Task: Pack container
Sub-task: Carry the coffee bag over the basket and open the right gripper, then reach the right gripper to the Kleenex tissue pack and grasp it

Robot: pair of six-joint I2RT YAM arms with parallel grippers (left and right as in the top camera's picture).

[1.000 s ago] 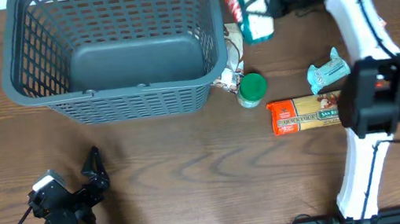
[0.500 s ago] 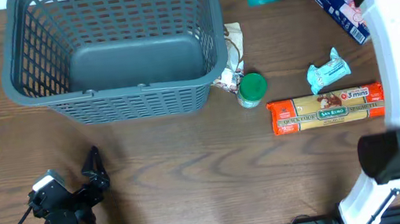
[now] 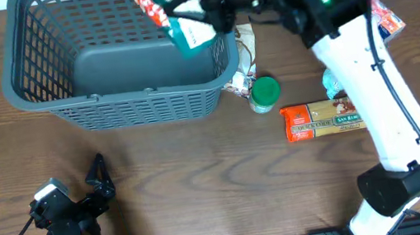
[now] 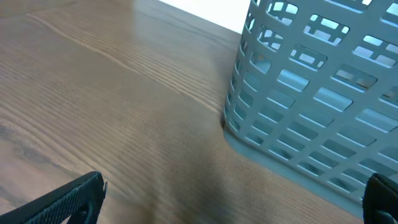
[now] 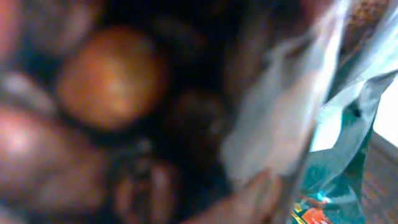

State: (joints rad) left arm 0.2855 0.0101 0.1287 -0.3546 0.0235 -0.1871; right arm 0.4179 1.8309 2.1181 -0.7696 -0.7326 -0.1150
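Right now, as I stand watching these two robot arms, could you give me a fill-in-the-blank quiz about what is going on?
1. The right gripper is ___ on a green, white and red plastic snack bag.
2. That bag hangs above the right side of the large dark grey plastic lattice basket, whose inside is ___.
3. The left gripper, low at the near left of the table, has its jaws ___.
4. The round lid of the small jar beside the basket is coloured ___.

Missing words: shut, empty, open, green.
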